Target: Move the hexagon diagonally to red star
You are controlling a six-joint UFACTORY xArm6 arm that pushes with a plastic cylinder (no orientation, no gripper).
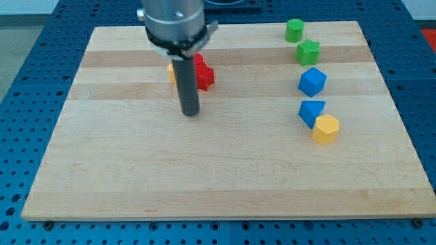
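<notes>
A yellow hexagon block [325,128] lies at the view's right, touching the lower right of a blue triangle-like block [311,111]. A red star block [203,73] lies near the view's top centre, partly hidden behind my rod. A bit of a yellow block [172,73] peeks out on the rod's left side. My tip [191,113] rests on the board just below the red star, far to the left of the yellow hexagon.
A green cylinder [294,30], a green star [308,52] and a blue cube-like block [313,82] stand in a column at the view's upper right, above the blue triangle. The wooden board [204,177] sits on a blue perforated table.
</notes>
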